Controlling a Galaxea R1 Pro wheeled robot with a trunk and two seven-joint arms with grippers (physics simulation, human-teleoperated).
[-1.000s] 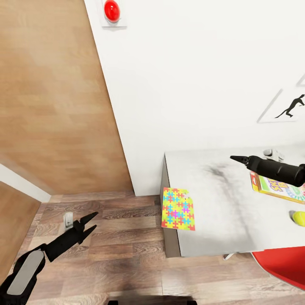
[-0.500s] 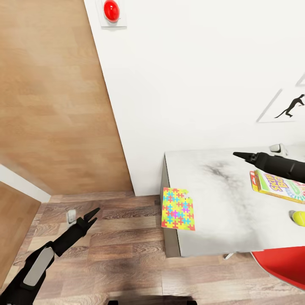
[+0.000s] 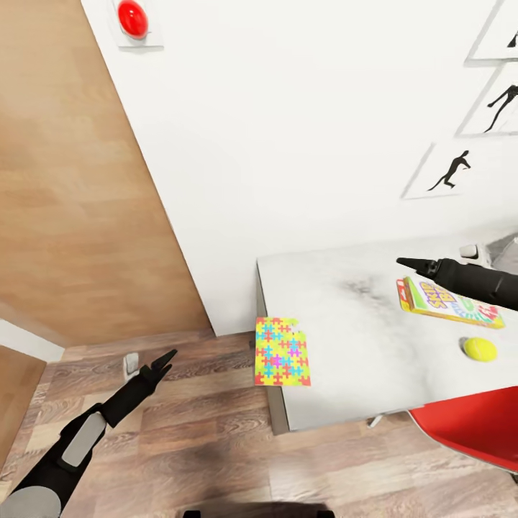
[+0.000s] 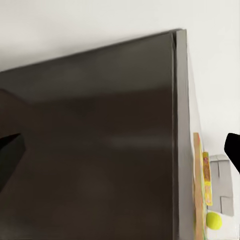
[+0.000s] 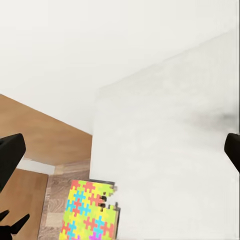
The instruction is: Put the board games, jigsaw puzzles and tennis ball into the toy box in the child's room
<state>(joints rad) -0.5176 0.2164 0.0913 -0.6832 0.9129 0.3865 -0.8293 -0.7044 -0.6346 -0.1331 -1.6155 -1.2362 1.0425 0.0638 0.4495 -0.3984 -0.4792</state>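
Note:
A colourful jigsaw puzzle point(image 3: 282, 351) lies on the front left corner of the pale table point(image 3: 345, 324), overhanging its edge; it is also the jigsaw puzzle point(image 5: 90, 211) in the right wrist view. A bright board game point(image 3: 446, 302) lies flat at the table's right, with the yellow tennis ball point(image 3: 480, 349) just in front of it. My right gripper point(image 3: 405, 263) hovers open over the table's back, beside the board game's left end. My left gripper point(image 3: 164, 361) hangs open over the floor, left of the table. The left wrist view looks along the table's dark side point(image 4: 100, 150) to the tennis ball point(image 4: 214, 220).
A red chair point(image 3: 467, 424) stands at the table's front right. A small grey-white part of my right arm shows over the table's back right. The white wall point(image 3: 288, 144) backs the table, with a wooden panel point(image 3: 72, 201) to the left. Wood floor point(image 3: 201, 432) lies between.
The head camera has turned, sliding the whole scene left and bringing the ball and board game further in. My left arm has stretched forward a little. The right arm stays over the table.

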